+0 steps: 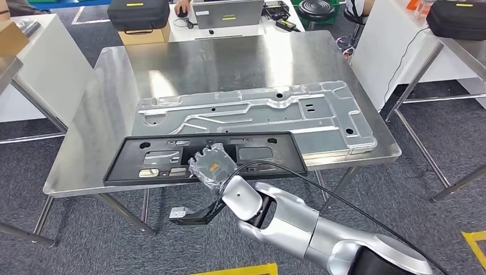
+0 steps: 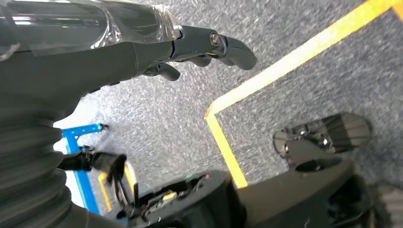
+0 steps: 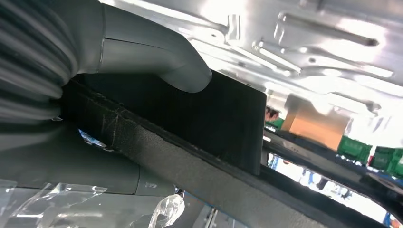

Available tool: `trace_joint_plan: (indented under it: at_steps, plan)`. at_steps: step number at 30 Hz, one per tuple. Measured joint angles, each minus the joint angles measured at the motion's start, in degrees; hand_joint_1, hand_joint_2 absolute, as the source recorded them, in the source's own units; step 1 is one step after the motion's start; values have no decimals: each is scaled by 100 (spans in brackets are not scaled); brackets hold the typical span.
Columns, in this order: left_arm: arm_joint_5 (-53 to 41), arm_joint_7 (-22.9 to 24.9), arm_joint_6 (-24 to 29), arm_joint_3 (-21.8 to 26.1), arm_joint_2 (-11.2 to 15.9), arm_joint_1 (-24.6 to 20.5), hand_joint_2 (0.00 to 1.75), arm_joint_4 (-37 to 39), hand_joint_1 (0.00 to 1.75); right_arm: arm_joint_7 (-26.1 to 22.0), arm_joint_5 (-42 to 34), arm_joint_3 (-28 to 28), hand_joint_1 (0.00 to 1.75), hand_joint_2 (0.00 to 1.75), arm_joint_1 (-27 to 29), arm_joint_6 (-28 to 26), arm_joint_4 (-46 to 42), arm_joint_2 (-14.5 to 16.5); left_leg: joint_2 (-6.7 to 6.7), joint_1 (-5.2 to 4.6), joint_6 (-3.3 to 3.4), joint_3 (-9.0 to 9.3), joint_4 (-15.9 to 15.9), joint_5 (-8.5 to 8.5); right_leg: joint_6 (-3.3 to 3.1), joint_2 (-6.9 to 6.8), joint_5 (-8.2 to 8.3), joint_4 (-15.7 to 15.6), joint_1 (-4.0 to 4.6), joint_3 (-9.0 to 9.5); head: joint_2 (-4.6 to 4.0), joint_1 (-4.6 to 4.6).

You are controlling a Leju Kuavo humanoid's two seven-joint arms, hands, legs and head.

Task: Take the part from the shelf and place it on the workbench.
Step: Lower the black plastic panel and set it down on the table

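Observation:
A long black plastic part [image 1: 155,157] with several cut-outs lies flat over the near edge of the steel workbench [image 1: 200,63]. My right hand [image 1: 211,166], wrapped in clear film, grips its near rim at the middle. In the right wrist view the thumb [image 3: 157,61] presses against the underside of the black part [image 3: 214,118]. I cannot tell whether the part rests on the steel or hovers just above it. Behind it lies a large silver stamped panel [image 1: 258,112]. My left hand [image 2: 199,47] hangs over grey carpet, fingers apart and holding nothing.
White tables stand at the left [image 1: 40,63] and right [image 1: 390,40], with black cases [image 1: 137,12] on them. A laptop [image 1: 228,12] sits beyond the bench, with a person's hand [image 1: 182,9] beside it. Yellow tape [image 2: 294,59] marks the floor.

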Motion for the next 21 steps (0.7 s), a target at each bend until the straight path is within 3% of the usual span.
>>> trace_joint_plan:
  at_steps: [2, 3, 4, 5, 6, 7, 8, 10, 12, 13, 15, 17, 18, 19, 21]
  plan:
    - [1, 0, -2, 0, -1, 9, 175, 0, 0, -9, 1, 10, 175, 175, 12, 23, 1, -15, -2, 52, -37, 13, 6, -22, 79, -1, -228, 664, -60, -349, 0, 1]
    - [2, -1, -3, 0, -2, 17, 175, 0, 0, -13, 4, 19, 175, 175, 20, 35, 2, -23, -8, 89, -74, 21, 15, -41, 127, -2, -187, 724, -96, -398, 0, 6]
    - [2, -2, -4, 0, -3, 24, 175, 0, 0, -16, 8, 27, 175, 175, 25, 44, 2, -28, -14, 139, -126, 35, 33, -69, 181, -5, -37, 547, -133, -322, 0, 14]
    - [3, -3, -4, 0, -3, 28, 175, 0, 0, -20, 14, 34, 175, 175, 24, 55, 2, -30, -20, 193, -197, 51, 70, -113, 244, -7, 184, 161, -178, -134, 0, 30]
    - [2, -4, -2, 0, 7, 27, 175, 2, 0, -26, 22, 40, 175, 175, 20, 69, 2, -31, -24, 231, -278, 57, 118, -166, 307, 15, 345, -239, -210, 71, 0, 79]
    - [2, -4, -1, 0, 12, 18, 175, 3, 0, -35, 30, 46, 175, 175, 20, 87, 2, -27, -25, 260, -359, 54, 170, -218, 319, 48, 457, -560, -228, 234, 0, 161]
    - [1, -3, 0, 1, 20, 13, 175, 5, 0, -45, 38, 51, 175, 175, 23, 109, 4, -28, -30, 273, -425, 50, 194, -248, 297, 78, 497, -743, -230, 325, 0, 255]
    - [-1, -2, 0, 2, 21, 12, 175, 7, 0, -59, 59, 62, 175, 175, 36, 141, 8, -28, -36, 292, -518, 77, 128, -234, 160, 116, 480, -789, -184, 337, 0, 441]
    - [-2, -1, 1, 2, 22, 15, 175, 7, 0, -58, 74, 65, 175, 175, 38, 149, 11, -28, -1, 316, -567, 93, 86, -243, 33, 100, 496, -853, -175, 377, 0, 519]
    - [-2, -1, 1, 2, 22, 9, 175, 7, 0, -58, 78, 66, 175, 175, 33, 149, 11, -26, 36, 315, -569, 26, 225, -319, -23, 87, 502, -894, -180, 410, 0, 536]
    - [0, -7, 2, 4, 24, -14, 175, 7, 0, -58, 82, 67, 175, 175, 31, 149, 11, -24, 98, 263, -539, -353, 979, -631, -96, 51, 496, -945, -185, 467, 0, 540]
    - [3, -15, 2, 9, 25, -54, 175, 7, 0, -62, 82, 75, 175, 175, 40, 150, 11, -24, 105, 206, -523, -820, 1826, -883, -128, 15, 468, -950, -175, 496, 0, 538]
    - [4, -16, 2, 11, 25, -72, 175, 7, 0, -64, 82, 81, 175, 175, 47, 151, 11, -22, 108, 194, -517, -932, 1978, -865, -128, 3, 450, -948, -172, 512, 0, 532]
    - [3, -14, 2, 13, 25, -79, 175, 7, 0, -65, 82, 88, 175, 175, 51, 151, 11, -20, 116, 193, -512, -918, 1873, -728, -112, -1, 428, -942, -178, 535, 0, 521]
    - [3, -6, 2, 13, 25, -60, 175, 7, 0, -66, 82, 95, 175, 175, 50, 151, 11, -16, 154, 210, -520, -626, 1122, -289, -35, 3, 366, -908, -201, 581, 0, 495]
